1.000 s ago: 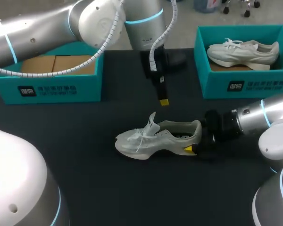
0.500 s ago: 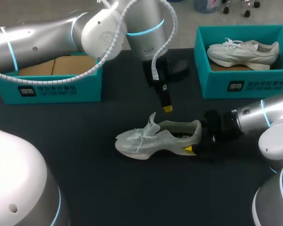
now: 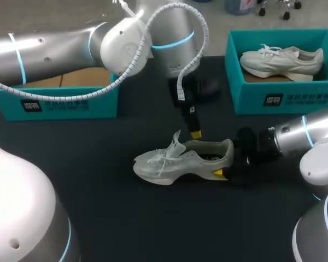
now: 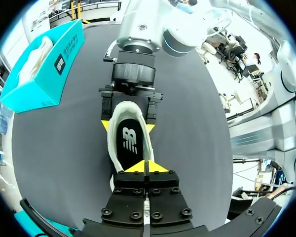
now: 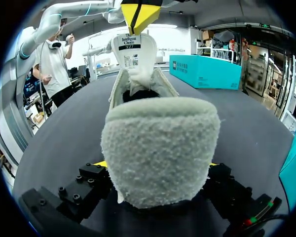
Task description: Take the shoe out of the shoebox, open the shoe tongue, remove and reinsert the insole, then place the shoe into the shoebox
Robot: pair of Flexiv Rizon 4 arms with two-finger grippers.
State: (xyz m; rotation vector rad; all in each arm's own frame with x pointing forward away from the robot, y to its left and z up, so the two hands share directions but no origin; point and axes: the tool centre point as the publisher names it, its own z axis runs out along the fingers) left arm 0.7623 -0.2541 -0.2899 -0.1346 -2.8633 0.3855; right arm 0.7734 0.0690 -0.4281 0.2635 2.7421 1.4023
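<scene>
White mesh, the shoe (image 3: 175, 161) stands on its sole in the middle of the black table (image 3: 98, 180), toe at nine o'clock, heel (image 3: 227, 150) at three, tongue (image 3: 176, 143) standing upright. The left gripper (image 3: 195, 134) hangs at the collar's twelve o'clock, its yellow tips pressed together on nothing. The right gripper (image 3: 228, 162) clamps the heel from both sides. The left wrist view best shows the black insole (image 4: 129, 140) lying inside.

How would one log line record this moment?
white mesh sneaker: on black table | right gripper: shut on its heel | left gripper: shut, above its opening
</scene>
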